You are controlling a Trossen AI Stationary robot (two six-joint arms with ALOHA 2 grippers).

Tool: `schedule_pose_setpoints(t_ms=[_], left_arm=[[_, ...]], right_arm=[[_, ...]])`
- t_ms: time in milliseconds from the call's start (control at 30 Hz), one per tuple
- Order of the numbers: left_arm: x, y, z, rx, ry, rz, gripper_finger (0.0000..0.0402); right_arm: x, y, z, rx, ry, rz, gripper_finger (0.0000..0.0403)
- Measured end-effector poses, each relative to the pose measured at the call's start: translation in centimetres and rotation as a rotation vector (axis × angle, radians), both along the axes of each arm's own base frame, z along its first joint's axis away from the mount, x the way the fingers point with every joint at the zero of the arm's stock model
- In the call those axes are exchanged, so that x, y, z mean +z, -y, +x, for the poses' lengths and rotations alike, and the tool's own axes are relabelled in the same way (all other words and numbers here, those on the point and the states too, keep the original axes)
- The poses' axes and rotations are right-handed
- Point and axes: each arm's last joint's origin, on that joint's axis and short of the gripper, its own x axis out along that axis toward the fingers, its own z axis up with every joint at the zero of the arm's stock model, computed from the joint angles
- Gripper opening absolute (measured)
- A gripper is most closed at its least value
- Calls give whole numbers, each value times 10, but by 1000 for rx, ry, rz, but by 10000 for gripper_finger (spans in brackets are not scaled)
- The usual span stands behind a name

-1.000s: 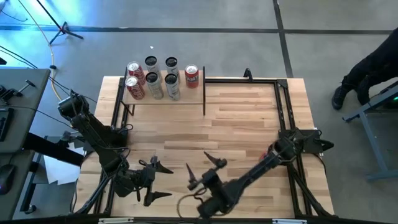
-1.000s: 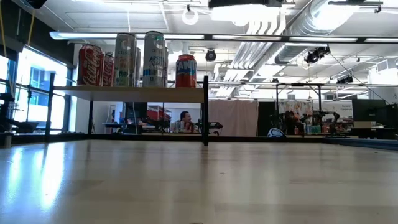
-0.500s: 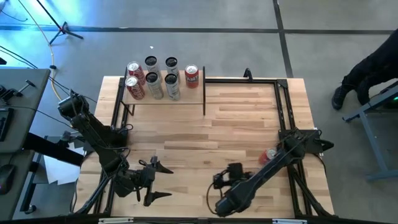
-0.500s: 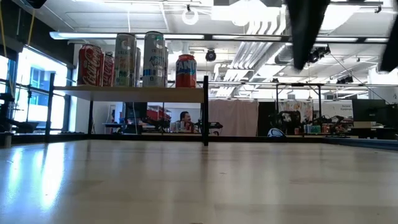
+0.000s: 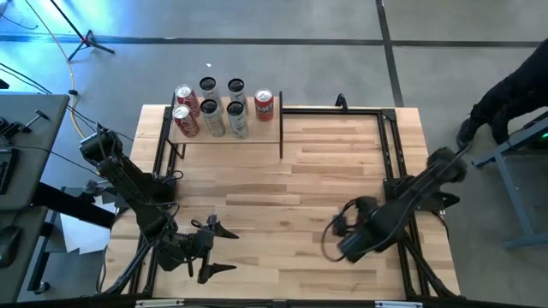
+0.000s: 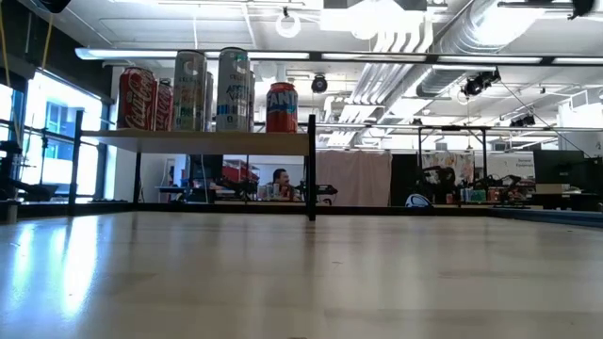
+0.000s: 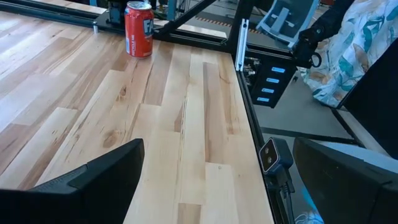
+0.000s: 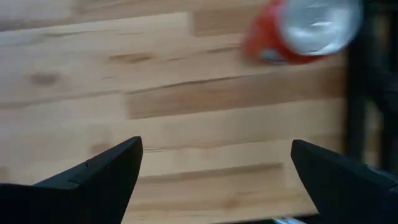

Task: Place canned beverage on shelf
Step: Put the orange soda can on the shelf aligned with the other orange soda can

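On the far left part of the table (image 5: pixel 342 162) stands the shelf (image 5: pixel 224 130), a small pale board with thin black posts. Seven cans (image 5: pixel 221 107) stand on it: two red ones at its left end, four silvery ones in the middle, and one more red can (image 5: pixel 265 104) at its right end. From the low view the cans (image 6: pixel 209 90) stand upright in a row on the shelf (image 6: pixel 203 137), with the room behind. Another red can (image 7: pixel 138 28) stands upright on the table near the right edge, next to the black frame. The right wrist view looks down on this can (image 8: pixel 301 28), and nothing touches it. The right gripper (image 5: pixel 338 229) hangs over the right side of the table with its fingers (image 8: pixel 93 180) spread wide apart, and it holds nothing. The left gripper (image 5: pixel 216 248) waits near the front left of the table. Its fingers (image 7: pixel 93 180) are spread wide too, and it holds nothing.
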Motion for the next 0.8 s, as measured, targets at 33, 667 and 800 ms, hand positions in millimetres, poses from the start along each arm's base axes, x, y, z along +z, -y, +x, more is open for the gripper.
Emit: schedule_pose_setpoints(t_ms=[33,667,800], left_arm=[[0,0,0,0,0,0,388],[0,0,0,0,0,0,388],[0,0,0,0,0,0,388]], right_arm=[[0,6,-8,-20,-15,20,398],[-53,88,-76,11,-56,157,398],[-67,97,-79,59,-17,199,398]])
